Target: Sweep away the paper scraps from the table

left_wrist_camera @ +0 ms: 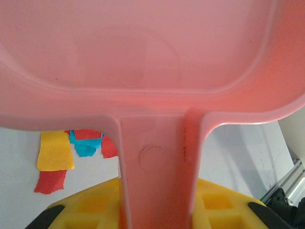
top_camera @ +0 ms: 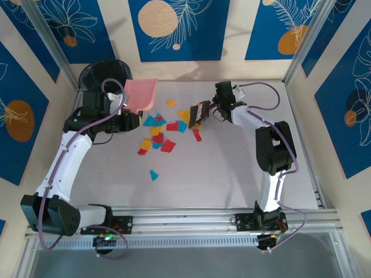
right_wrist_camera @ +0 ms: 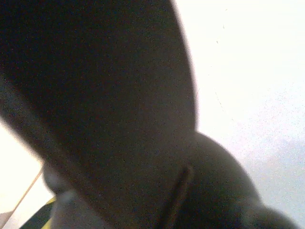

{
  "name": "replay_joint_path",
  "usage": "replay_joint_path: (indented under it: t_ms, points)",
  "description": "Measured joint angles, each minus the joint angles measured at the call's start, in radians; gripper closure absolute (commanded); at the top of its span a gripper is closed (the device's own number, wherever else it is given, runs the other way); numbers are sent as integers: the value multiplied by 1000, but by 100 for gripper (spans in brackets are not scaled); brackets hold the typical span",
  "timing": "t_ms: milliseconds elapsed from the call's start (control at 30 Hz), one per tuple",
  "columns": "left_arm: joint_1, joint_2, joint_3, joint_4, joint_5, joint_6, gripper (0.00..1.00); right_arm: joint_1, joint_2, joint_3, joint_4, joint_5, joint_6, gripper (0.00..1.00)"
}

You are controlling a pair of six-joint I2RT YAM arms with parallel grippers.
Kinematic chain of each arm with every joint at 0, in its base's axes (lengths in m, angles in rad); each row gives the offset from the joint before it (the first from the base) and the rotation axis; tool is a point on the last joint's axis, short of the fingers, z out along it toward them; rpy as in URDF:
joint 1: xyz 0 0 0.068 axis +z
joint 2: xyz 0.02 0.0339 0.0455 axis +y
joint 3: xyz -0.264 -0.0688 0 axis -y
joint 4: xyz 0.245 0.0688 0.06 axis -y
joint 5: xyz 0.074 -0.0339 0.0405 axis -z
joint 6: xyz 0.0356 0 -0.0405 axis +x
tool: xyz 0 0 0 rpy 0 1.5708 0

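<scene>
One pink dustpan (top_camera: 142, 94), one brush (top_camera: 200, 112) and roughly fifteen paper scraps (top_camera: 159, 132) clustered mid-desk (top_camera: 220, 174). The left hand (top_camera: 131, 116) clamps the dustpan handle and the right hand (top_camera: 213, 110) is closed on the brush. The left wrist view adds yellow fingers (left_wrist_camera: 90, 210) beside the handle.

The dustpan (left_wrist_camera: 152, 57), cropped at top, overlaps paper scraps (left_wrist_camera: 56, 151) — a dark shape (right_wrist_camera: 95, 105) is unreadably blurred.

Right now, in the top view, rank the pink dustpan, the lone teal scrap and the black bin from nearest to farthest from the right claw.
1. pink dustpan, left of the right claw, beyond the scrap pile.
2. lone teal scrap, toward the arm bases.
3. black bin, far left corner.
</scene>
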Motion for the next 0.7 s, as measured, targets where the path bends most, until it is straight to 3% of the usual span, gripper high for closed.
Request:
replay_joint_path:
  t_ms: [200, 700]
  points:
    - [0, 0, -2, -1, 15, 15, 100, 3, -29, -40, -4, 40, 0, 100]
    - [-68, 16, -2, -39, 20, 47, 100, 64, -285, -295, -63, 251, 12, 100]
